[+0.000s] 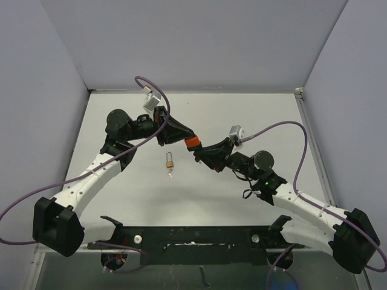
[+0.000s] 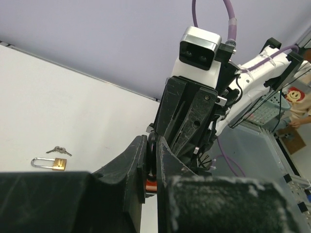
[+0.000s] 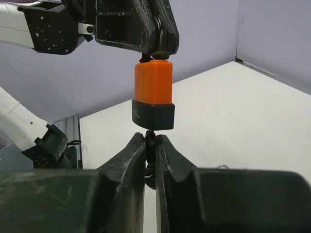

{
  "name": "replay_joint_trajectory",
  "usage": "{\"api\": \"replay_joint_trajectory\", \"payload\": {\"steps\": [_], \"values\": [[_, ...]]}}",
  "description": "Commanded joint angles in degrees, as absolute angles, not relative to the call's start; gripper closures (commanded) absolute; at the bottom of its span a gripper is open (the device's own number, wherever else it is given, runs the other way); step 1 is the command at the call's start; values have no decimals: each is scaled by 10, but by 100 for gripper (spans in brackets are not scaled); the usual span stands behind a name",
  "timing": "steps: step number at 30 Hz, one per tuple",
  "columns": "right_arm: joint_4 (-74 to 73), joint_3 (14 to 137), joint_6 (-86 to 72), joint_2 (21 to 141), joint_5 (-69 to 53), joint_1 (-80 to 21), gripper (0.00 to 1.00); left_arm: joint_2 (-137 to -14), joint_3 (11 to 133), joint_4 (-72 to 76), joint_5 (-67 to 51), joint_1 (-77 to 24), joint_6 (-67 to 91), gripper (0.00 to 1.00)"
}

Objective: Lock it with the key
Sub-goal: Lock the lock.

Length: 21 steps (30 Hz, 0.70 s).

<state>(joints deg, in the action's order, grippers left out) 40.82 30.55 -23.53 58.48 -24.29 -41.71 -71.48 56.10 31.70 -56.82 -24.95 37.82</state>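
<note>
The left claw [image 3: 158,46] holds the orange and black plastic lock [image 3: 153,92] by its top. The right claw [image 3: 150,148] pinches what looks like the black key [image 3: 150,137] under it. Next comes a gentle, straight turn.

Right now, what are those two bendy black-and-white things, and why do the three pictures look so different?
They are two robot arms at a white table. One picture looks down from above; the other two come from a camera on each wrist. Each arm ends in a pincher called a gripper. The left gripper and the right gripper are pinched shut on opposite ends of an orange-and-black block, probably a lock, held up between them. On the table lie a small brass padlock and little silver keys.
</note>
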Motion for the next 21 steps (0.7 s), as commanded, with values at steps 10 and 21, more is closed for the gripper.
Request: {"api": "replay_joint_trajectory", "payload": {"steps": [10,21], "values": [[251,318,-198,640,-282,-438,100,-658,631,451,-443,-195,360,100],[260,299,-211,663,-366,-447,100,-672,657,525,-480,-179,403,100]]}}
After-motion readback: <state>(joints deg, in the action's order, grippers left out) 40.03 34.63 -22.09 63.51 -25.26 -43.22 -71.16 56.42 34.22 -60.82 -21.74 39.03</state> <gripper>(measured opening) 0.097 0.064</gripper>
